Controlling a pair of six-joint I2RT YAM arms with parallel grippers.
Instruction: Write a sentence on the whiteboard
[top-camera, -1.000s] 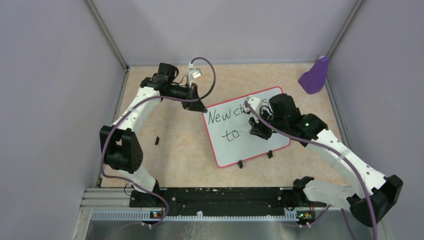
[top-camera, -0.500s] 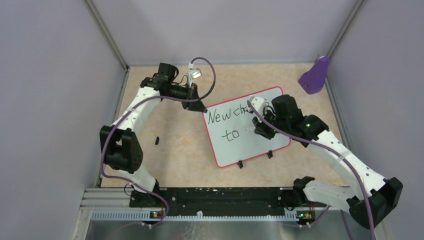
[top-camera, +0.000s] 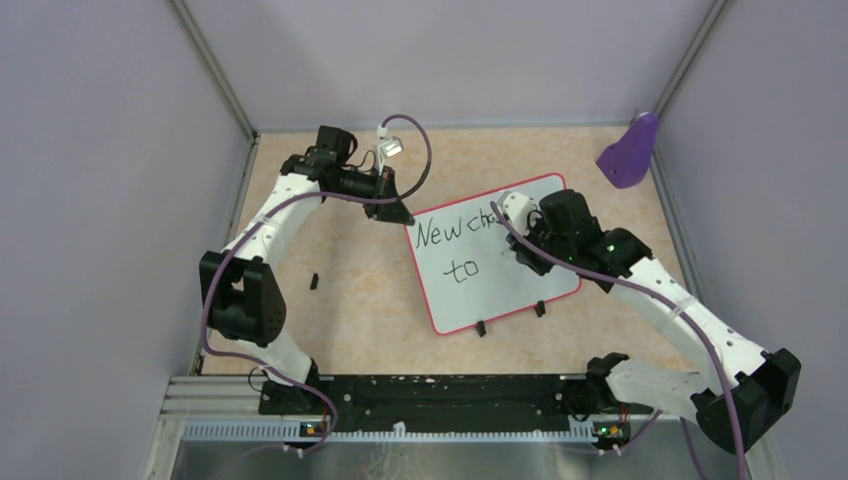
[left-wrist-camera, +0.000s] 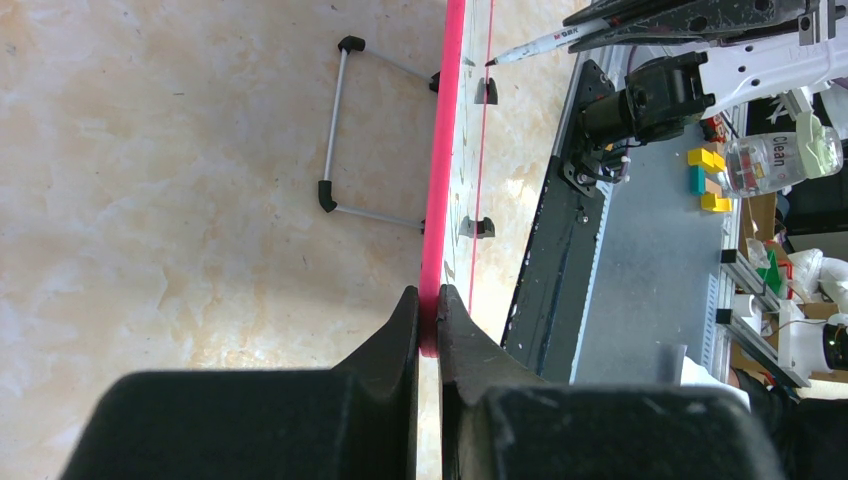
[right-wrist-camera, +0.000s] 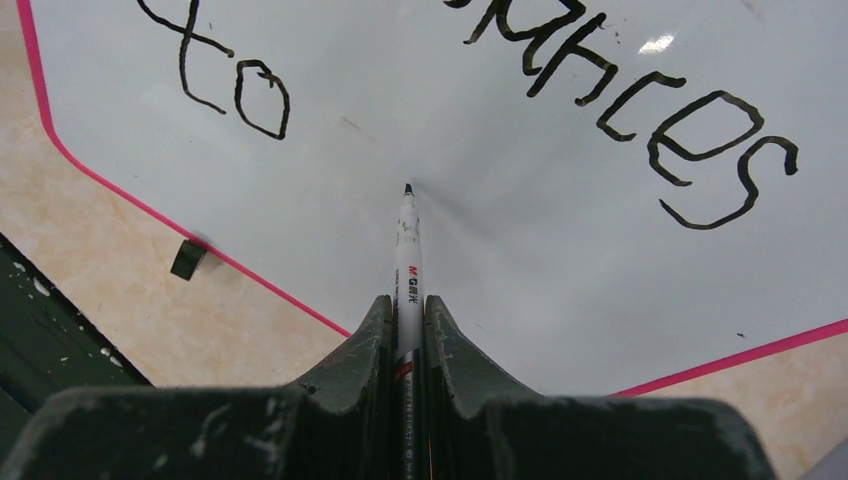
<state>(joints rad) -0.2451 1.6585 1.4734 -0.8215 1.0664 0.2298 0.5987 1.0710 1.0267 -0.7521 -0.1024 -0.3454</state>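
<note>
The whiteboard (top-camera: 470, 295) lies tilted on the table, white with a red-pink rim and two black clip feet on its near edge. The sentence (top-camera: 447, 232) reads "New cha…" above "to"; the right wrist view shows "to" (right-wrist-camera: 215, 68) and "chances" (right-wrist-camera: 660, 110). My left gripper (top-camera: 400, 214) is shut on the board's far-left corner rim (left-wrist-camera: 432, 300). My right gripper (top-camera: 512, 252) is shut on a white marker (right-wrist-camera: 407, 255). Its tip sits at or just above the bare board right of "to". My right arm hides the end of the upper line in the top view.
A purple object (top-camera: 630, 150) rests in the far right corner. A small black piece (top-camera: 314, 281) lies on the table left of the board. A thin wire stand (left-wrist-camera: 345, 130) shows beside the board's rim in the left wrist view. Walls enclose the table on three sides.
My right gripper has shifted slightly up and right over the board with the marker. No new stroke shows. The left arm has not moved.
</note>
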